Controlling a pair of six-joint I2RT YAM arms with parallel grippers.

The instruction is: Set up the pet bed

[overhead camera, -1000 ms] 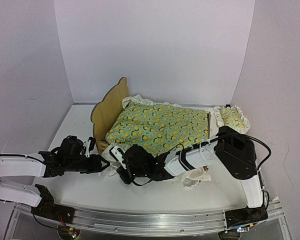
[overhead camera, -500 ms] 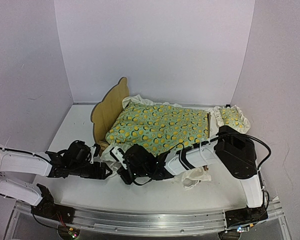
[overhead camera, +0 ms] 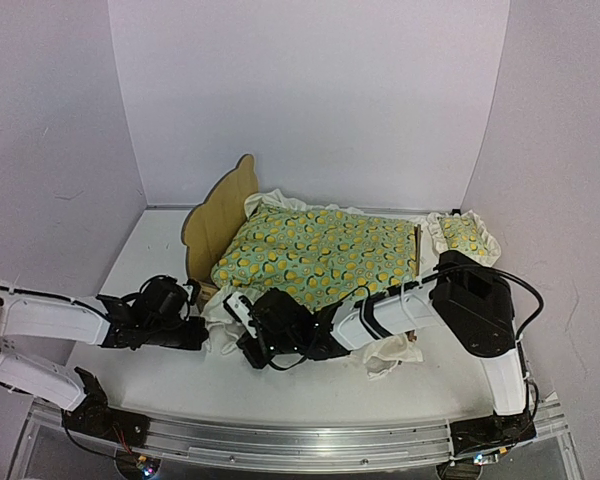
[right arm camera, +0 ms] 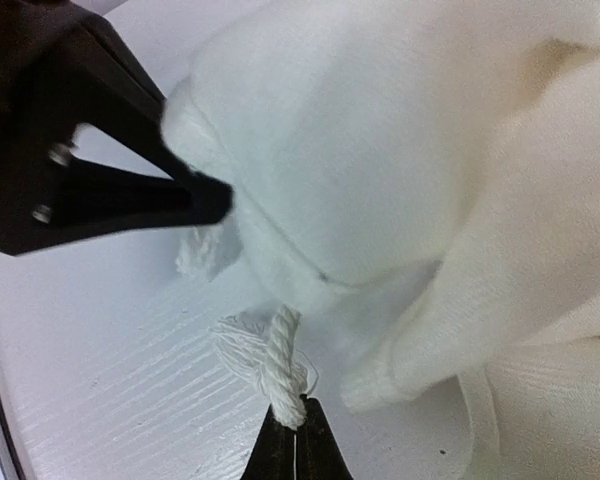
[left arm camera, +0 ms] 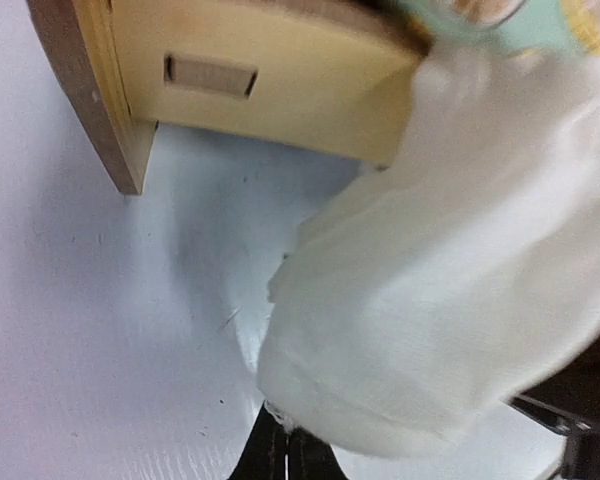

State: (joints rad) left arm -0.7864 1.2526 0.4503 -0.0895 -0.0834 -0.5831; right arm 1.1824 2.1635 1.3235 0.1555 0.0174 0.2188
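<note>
The pet bed (overhead camera: 218, 218) stands mid-table, its curved plywood headboard to the left. A lemon-print blanket (overhead camera: 320, 255) covers it and hides the mattress pad. The blanket's white ruffle (overhead camera: 218, 312) hangs over the near left corner, below the plywood frame (left arm camera: 250, 80). My left gripper (left arm camera: 285, 445) is shut on the ruffle's (left arm camera: 450, 280) lower edge. In the right wrist view its black fingers (right arm camera: 110, 190) pinch that fabric (right arm camera: 340, 150). Just right of it, my right gripper (right arm camera: 295, 430) is shut on a white twisted cord (right arm camera: 283, 360) coming out of the ruffle. Both grippers (overhead camera: 205, 337) (overhead camera: 242, 345) sit low on the table.
A small matching pillow (overhead camera: 462, 235) lies past the bed's foot by the right wall. More white fabric (overhead camera: 388, 355) bunches under the right forearm. White walls close in on the left, back and right. A metal rail (overhead camera: 280, 442) runs along the near edge.
My left gripper slid right to the hanging ruffle and closed on its edge; it was open before. The right gripper has kept still, shut on the cord.
</note>
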